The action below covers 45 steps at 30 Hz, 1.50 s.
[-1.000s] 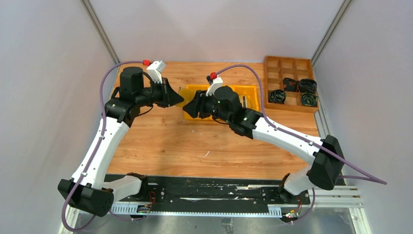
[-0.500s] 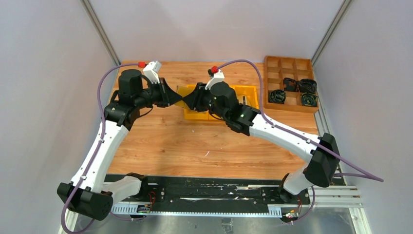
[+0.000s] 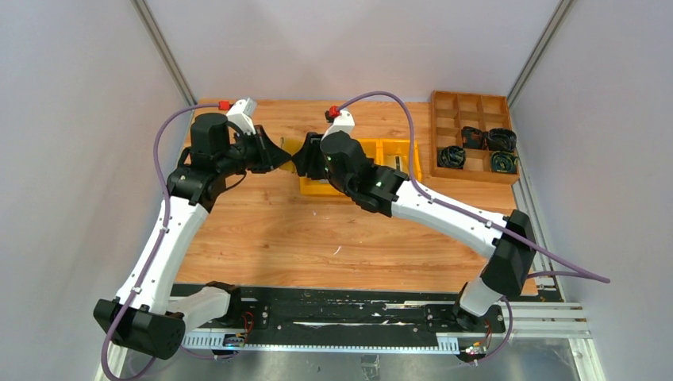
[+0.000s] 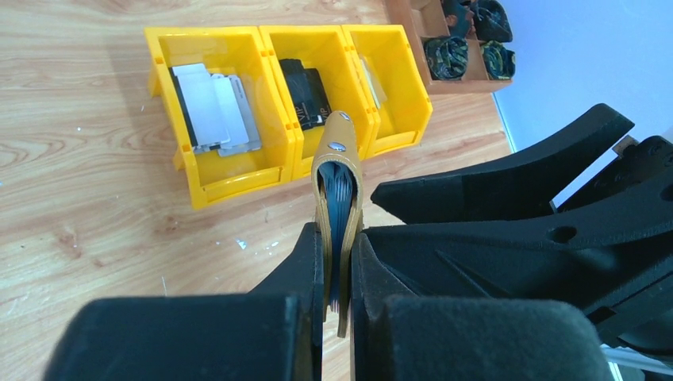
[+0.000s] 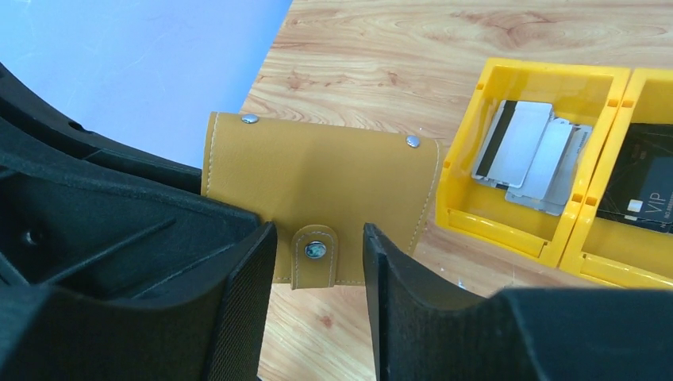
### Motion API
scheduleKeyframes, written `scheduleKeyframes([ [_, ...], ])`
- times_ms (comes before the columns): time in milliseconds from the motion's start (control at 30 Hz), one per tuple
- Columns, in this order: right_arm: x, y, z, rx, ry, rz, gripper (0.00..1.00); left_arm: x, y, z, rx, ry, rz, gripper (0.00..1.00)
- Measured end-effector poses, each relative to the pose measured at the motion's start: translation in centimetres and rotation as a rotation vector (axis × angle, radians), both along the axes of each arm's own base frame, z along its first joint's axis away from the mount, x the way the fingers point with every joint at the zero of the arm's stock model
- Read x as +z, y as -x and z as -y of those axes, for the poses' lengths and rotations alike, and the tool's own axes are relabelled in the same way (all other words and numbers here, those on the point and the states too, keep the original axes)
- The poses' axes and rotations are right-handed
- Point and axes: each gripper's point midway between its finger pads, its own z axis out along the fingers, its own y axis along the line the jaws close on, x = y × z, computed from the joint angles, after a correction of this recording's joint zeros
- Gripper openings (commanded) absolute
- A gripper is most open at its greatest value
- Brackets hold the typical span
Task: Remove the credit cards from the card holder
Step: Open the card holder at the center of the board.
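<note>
The card holder point(image 4: 337, 159) is clamped in the left hand point(image 4: 339, 248) near the yellow bins point(image 4: 238, 171). The right hand point(image 5: 317, 235) is set half-open astride its tab point(image 5: 315, 267); the card holder could be twisted loose by a sideways tug.

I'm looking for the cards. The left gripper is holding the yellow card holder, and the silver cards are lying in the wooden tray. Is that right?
Not quite. The left gripper does hold the card holder, but the silver cards lie in a yellow bin, not in the wooden tray. The left wrist view shows it.
</note>
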Motion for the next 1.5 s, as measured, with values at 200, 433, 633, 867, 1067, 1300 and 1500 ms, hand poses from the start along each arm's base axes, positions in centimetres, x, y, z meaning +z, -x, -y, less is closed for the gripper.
scheduleKeyframes([
  [200,-0.2,0.3,0.0,-0.014,0.011,0.001,0.44,0.2,0.1,-0.4,0.008,0.011,-0.004,0.0],
  [433,-0.3,0.5,-0.5,-0.007,-0.011,-0.006,0.41,0.3,0.0,-0.6,0.022,0.03,-0.017,0.0],
  [633,-0.2,0.4,-0.8,-0.012,-0.051,-0.012,0.38,0.4,-0.1,-0.9,0.042,0.061,-0.041,0.0],
  [867,0.2,0.6,-1.2,-0.001,-0.093,-0.016,0.41,0.9,-0.2,-1.1,0.069,0.133,-0.08,0.0],
  [1067,1.3,0.4,-0.8,0.005,-0.187,-0.019,0.44,2.5,-0.3,-0.9,0.058,0.234,-0.09,0.0],
  [1300,2.6,0.9,-0.1,0.035,-0.295,-0.004,0.2,3.9,-0.3,-0.1,0.02,0.301,-0.074,0.0],
  [1500,3.3,0.9,-0.4,0.067,-0.324,0.006,0.03,4.3,-0.5,-0.2,0.023,0.305,-0.054,0.0],
])
